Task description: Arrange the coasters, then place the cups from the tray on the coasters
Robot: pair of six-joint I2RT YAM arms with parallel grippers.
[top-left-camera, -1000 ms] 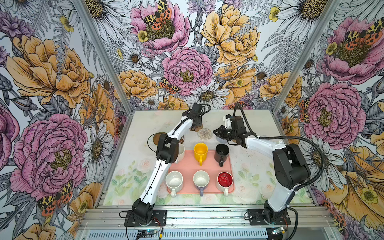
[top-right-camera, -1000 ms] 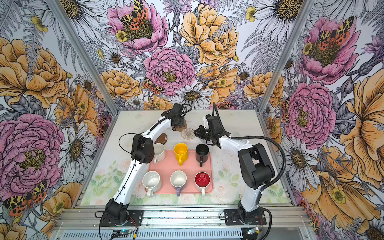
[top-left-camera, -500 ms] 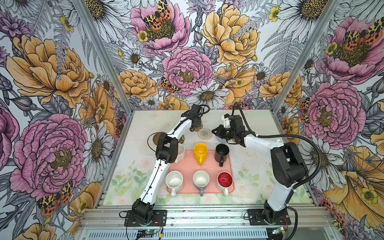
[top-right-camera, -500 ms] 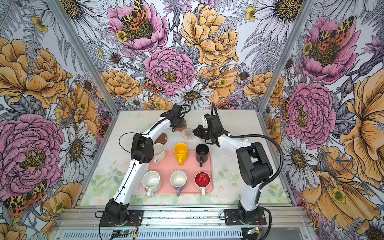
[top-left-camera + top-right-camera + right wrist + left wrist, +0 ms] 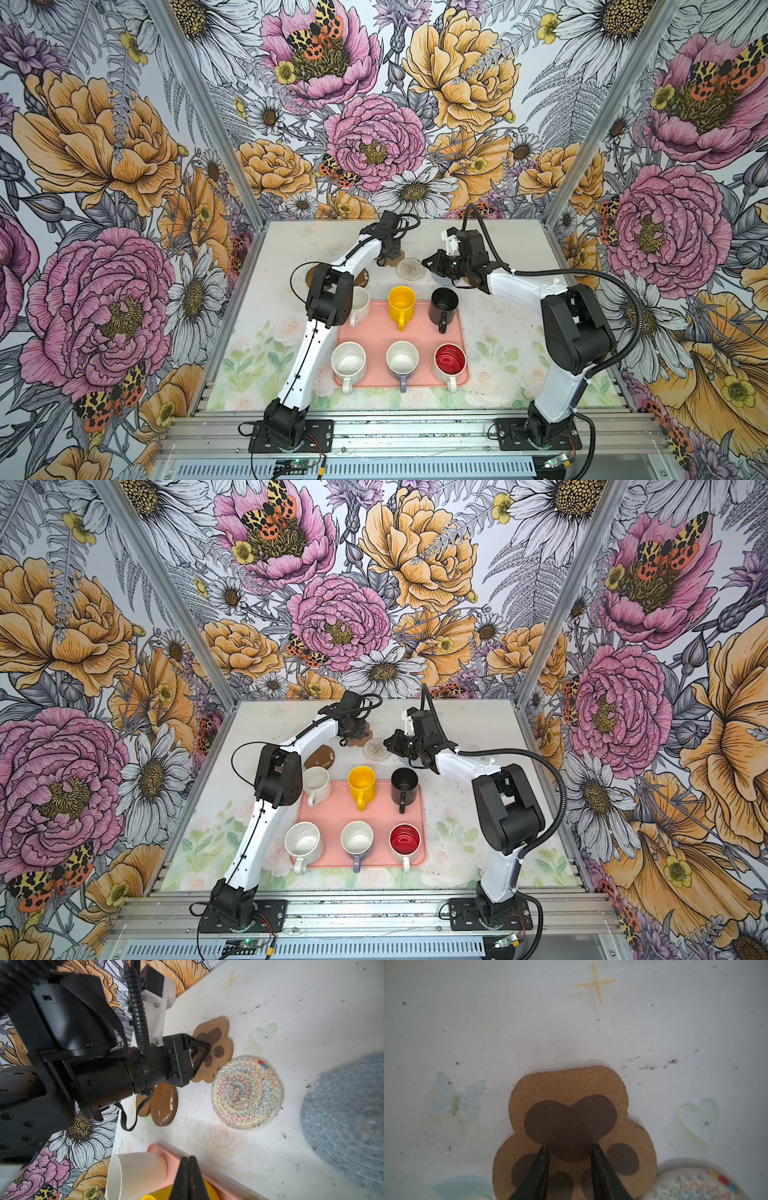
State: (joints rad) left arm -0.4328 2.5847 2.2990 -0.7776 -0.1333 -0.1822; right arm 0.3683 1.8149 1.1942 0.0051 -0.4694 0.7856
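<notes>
tan paw coaster (image 5: 566, 1084) beneath left gripper (image 5: 570, 1145)

Left pincer (image 5: 570, 1145) parted over tan paw coaster (image 5: 571, 1088); clear patterned disc (image 5: 695, 1184) beside.

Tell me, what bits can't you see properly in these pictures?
- Pale blue coaster: blurred and cut by the edge in the right wrist view; mostly hidden by the right gripper in the top left view.
- White mug: partly behind the left arm's elbow in the top left view.
- Paw coaster: toe end cut off in the left wrist view; whether the left tool touches it is unclear.
</notes>
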